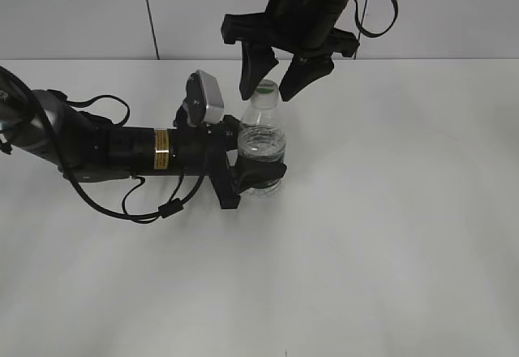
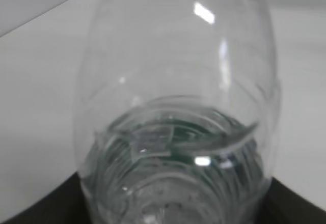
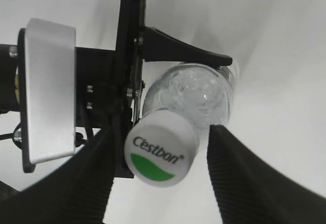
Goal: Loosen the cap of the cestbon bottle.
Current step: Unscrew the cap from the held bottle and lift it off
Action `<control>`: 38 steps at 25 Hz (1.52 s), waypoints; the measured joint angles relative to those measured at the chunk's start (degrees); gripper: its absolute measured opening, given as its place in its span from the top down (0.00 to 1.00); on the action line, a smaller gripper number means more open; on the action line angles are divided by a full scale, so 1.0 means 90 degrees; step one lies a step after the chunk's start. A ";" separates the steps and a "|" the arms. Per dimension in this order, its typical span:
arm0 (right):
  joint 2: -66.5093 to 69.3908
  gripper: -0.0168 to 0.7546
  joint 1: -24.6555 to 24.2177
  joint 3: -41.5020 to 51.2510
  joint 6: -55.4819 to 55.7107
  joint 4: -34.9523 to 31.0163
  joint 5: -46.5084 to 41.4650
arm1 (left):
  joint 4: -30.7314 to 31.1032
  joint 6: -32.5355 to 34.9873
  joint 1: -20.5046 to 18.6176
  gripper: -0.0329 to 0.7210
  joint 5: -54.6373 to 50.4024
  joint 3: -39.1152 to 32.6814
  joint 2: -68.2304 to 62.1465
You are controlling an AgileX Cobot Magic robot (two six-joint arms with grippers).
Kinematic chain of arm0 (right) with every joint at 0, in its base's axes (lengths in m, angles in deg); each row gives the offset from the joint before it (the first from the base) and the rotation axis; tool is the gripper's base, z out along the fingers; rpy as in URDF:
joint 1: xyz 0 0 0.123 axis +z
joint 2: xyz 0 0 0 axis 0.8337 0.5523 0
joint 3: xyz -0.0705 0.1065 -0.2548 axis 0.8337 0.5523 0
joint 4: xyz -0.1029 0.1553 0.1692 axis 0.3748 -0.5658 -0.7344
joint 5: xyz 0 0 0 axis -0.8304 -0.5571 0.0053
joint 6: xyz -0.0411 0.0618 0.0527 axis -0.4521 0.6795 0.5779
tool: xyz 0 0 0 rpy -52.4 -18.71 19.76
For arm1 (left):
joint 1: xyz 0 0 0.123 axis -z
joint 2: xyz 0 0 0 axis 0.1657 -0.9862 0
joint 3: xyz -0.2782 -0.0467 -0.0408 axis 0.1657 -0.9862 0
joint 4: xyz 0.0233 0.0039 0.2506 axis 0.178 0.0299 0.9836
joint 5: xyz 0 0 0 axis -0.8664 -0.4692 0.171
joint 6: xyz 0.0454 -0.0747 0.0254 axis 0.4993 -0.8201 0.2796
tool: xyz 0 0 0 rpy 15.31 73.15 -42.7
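The clear cestbon bottle stands upright on the white table, its dark green label mostly hidden by the jaws. My left gripper is shut on the bottle's body; the bottle fills the left wrist view. The white cap with a green mark sits on the neck. My right gripper hangs above, open, with a finger on each side of the cap and gaps between. In the right wrist view the cap lies between the two black fingers, and the bottle's shoulder shows above it.
The white table runs to a pale wall at the back. The left arm with its cables lies low across the left side of the table.
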 joint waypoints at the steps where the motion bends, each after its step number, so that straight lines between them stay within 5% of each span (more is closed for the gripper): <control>1: 0.0000 0.41 0.0000 0.0000 0.0000 0.0009 0.0000 | 0.0000 0.0000 0.0000 0.40 0.0000 0.0000 0.0000; 10: 0.0000 0.58 0.0007 -0.0005 -0.0039 0.0069 -0.0043 | -0.0021 0.0000 0.0002 0.40 -0.0016 0.0000 0.0000; 19: 0.0000 0.58 0.0007 -0.0011 -0.0328 0.0069 -0.0091 | -0.0026 0.0008 0.0002 0.40 -0.0016 0.0000 0.0000; 38: 0.0000 0.58 0.0014 -0.0023 -0.4473 0.0188 -0.0173 | -0.0031 0.0070 0.0022 0.40 -0.0016 0.0000 0.0004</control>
